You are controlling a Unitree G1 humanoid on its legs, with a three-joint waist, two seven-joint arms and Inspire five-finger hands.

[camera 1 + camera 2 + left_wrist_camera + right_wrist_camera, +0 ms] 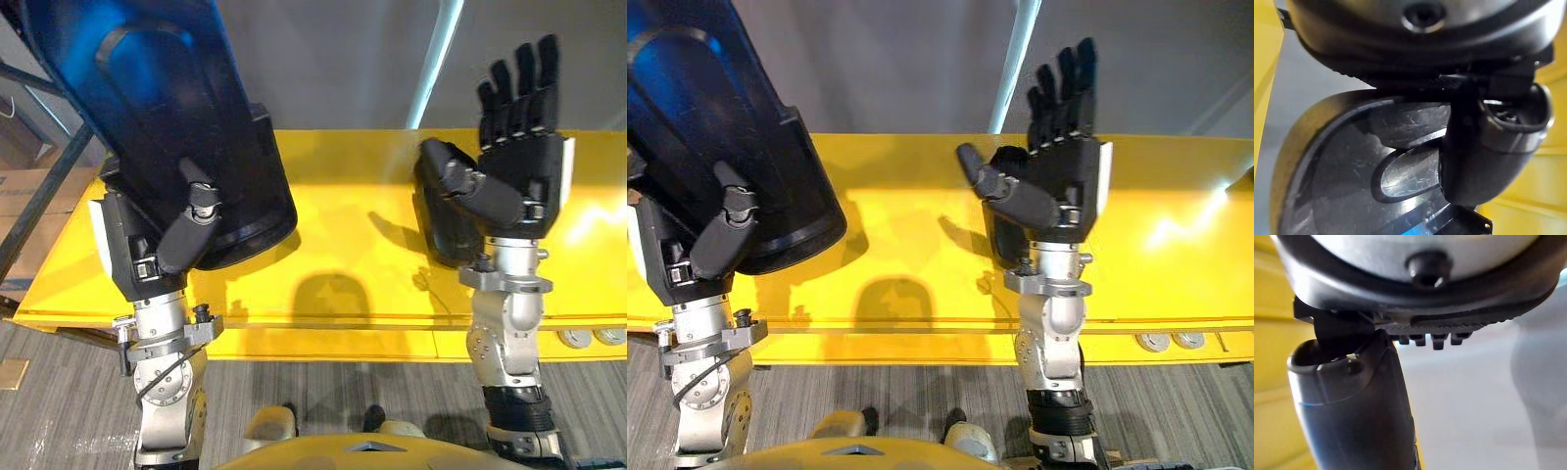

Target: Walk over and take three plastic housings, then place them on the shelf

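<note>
A large glossy dark plastic housing is held upright over the left end of the yellow shelf. My left hand grips it from below, thumb pressed on its front face; the fingers are hidden behind it. The left wrist view shows the thumb lying across the housing beside an oval opening. My right hand is raised over the right part of the shelf, open, fingers straight up, holding nothing. A smaller dark housing lies on the shelf just behind that hand's thumb, partly hidden.
The shelf's front edge runs just before my arms. A dark metal frame slants at the far left, with cardboard boxes beside it. A pale pole stands behind the shelf. Two round discs sit under the shelf's right edge.
</note>
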